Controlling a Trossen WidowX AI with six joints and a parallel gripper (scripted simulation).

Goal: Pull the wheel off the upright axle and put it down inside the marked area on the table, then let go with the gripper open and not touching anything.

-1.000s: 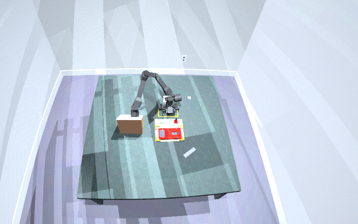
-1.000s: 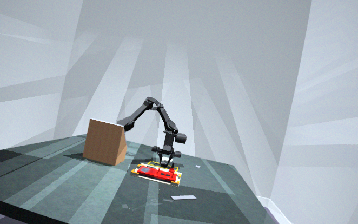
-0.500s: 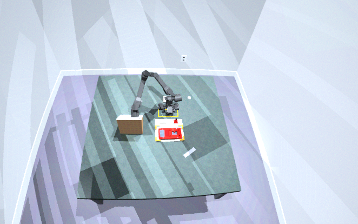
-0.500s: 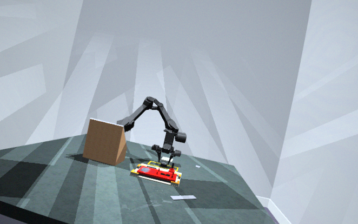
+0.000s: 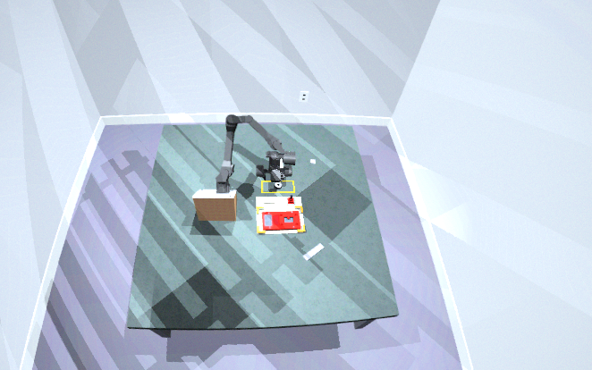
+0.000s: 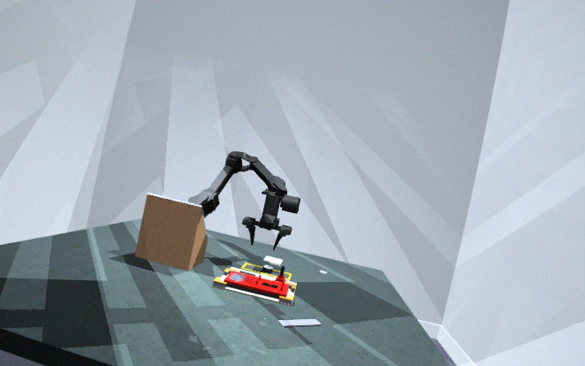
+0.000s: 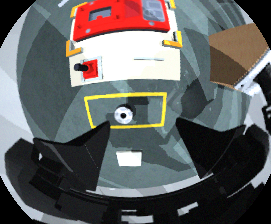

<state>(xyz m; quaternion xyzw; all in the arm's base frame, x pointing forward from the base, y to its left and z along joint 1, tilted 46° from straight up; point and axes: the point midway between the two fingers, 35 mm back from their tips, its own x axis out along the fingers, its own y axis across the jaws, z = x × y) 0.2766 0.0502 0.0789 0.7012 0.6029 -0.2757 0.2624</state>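
brown box [image 5: 214,206]: sits on the worktop [image 5: 197,285], white top edge, looks like a wedge from the exterior view

red-and-white board [image 5: 281,216]: flat on the worktop just right of the box, yellow corner bits, red panel on the near half

flat white strip [image 5: 313,251]: lying loose, nearer the front, apart from the board

small white chip [image 5: 312,161]: off toward the back right

wall outlet [image 5: 303,96]: on the back wall
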